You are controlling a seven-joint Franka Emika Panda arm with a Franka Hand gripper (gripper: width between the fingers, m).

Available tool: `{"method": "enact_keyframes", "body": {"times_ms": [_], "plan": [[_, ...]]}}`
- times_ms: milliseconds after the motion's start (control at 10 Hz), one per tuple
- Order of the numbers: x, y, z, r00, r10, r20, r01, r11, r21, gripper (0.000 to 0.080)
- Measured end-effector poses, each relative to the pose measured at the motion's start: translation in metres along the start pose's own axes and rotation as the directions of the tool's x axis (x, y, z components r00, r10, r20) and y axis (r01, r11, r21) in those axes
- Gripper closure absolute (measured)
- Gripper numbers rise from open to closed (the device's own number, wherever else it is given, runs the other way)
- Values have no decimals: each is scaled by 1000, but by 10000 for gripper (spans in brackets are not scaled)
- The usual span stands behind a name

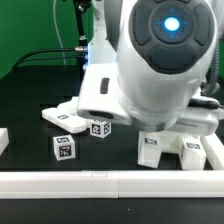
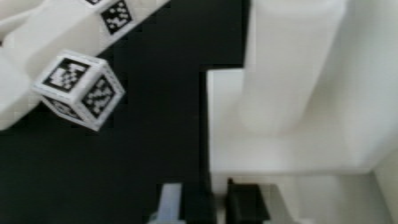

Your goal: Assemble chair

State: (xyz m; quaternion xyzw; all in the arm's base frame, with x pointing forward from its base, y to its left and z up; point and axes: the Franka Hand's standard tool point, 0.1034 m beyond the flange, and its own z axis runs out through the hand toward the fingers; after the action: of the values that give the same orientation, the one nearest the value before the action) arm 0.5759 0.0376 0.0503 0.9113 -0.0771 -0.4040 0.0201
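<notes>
The chair lies in white tagged pieces on the black table. In the exterior view a flat slab [image 1: 60, 117] sits at the left, with a small block [image 1: 99, 128] beside it and another block [image 1: 64, 148] nearer the front. Two tagged blocky pieces [image 1: 150, 148] [image 1: 195, 150] stand at the right, below the arm. The arm's body hides the gripper there. In the wrist view the gripper [image 2: 210, 205] is shut with nothing visibly between its fingers, right at the edge of a large white piece [image 2: 294, 120]. A tagged block [image 2: 80, 88] and a slab [image 2: 71, 20] lie off to one side.
A long plain white border rail [image 1: 110, 185] runs along the table's front edge. Another white piece [image 1: 3, 140] shows at the far left edge. The bulky robot arm [image 1: 160, 50] fills the middle and blocks the view behind it.
</notes>
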Motion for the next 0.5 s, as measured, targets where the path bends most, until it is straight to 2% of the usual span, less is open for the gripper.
{"method": "enact_keyframes", "body": {"times_ms": [200,400,500], "plan": [[5,-2,-7,997,-26,-68,26,1000,-10,777],[5,2,-7,998,-22,-64,21,1000,-7,777],[6,6,-15,996,-34,-78,34,999,-2,600]]}}
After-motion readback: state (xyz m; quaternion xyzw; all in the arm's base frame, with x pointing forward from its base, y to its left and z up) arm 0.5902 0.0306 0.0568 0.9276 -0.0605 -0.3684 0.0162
